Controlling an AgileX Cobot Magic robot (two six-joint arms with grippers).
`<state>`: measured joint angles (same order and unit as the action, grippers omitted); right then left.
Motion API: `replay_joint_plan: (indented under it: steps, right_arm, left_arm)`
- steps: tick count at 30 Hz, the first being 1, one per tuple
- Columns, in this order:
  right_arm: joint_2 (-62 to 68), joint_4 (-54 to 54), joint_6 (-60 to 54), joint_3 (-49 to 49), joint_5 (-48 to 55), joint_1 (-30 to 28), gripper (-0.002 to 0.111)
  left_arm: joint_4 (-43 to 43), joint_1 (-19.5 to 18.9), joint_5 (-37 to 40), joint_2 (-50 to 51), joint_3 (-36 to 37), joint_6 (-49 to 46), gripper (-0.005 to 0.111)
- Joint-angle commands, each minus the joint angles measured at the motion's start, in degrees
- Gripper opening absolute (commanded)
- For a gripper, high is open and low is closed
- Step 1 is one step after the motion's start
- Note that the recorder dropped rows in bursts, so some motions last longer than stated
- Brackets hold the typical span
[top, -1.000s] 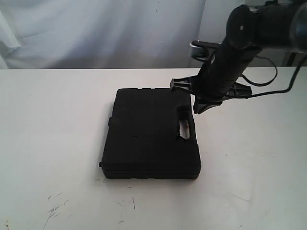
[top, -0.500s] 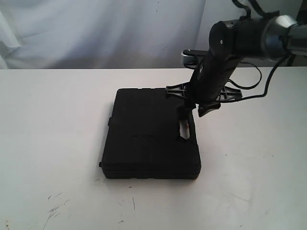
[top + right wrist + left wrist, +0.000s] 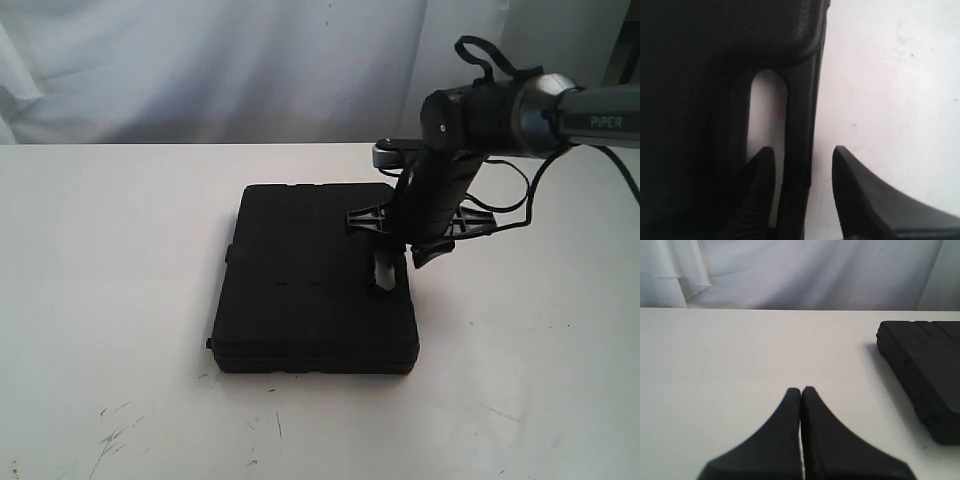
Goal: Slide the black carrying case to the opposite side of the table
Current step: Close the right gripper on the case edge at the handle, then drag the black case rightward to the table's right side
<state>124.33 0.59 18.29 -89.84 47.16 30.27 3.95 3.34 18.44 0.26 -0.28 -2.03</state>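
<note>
Black case (image 3: 300, 290) lies on the table (image 3: 120, 250) with its handle bar (image 3: 800, 90) between the fingers (image 3: 860, 195) of the open right claw (image 3: 802, 152), one inside the slot (image 3: 767, 110); the clenched left claw (image 3: 801, 392) sits farther off.

White cloth backdrop (image 3: 200, 70) hanging across the rear, faintly bluish, soft vertical folds (image 3: 690, 275) bunched at one end, a few tiny dark specks (image 3: 326, 20) high up, lighter strip (image 3: 445, 25) right of centre

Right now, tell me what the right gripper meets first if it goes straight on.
Probably the handle of the case: the right gripper has its open fingers straddling it, tips aimed at the table. Depth unclear.
</note>
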Motion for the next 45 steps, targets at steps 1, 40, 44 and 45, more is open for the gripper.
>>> replay_joint_plan:
  steps: [1,40,44,45]
  right_arm:
    - [0.6,-0.6,0.1,-0.5,-0.8,0.1,0.036]
    - [-0.4,-5.8,-3.3,-1.1,9.5,-6.7,0.0]
    - [-0.4,-7.2,-3.4,-1.1,10.6,-7.8,0.0]
    - [-0.4,-7.2,-3.4,-1.1,10.9,-8.1,0.0]
  left_arm:
    - [0.0,0.0,-0.2,-0.3,0.3,0.2,0.0]
    - [0.0,0.0,-0.2,-0.3,0.3,0.0,0.0]
    - [0.0,0.0,-0.2,-0.3,0.3,0.1,0.0]
    - [0.0,0.0,-0.2,-0.3,0.3,0.1,0.0]
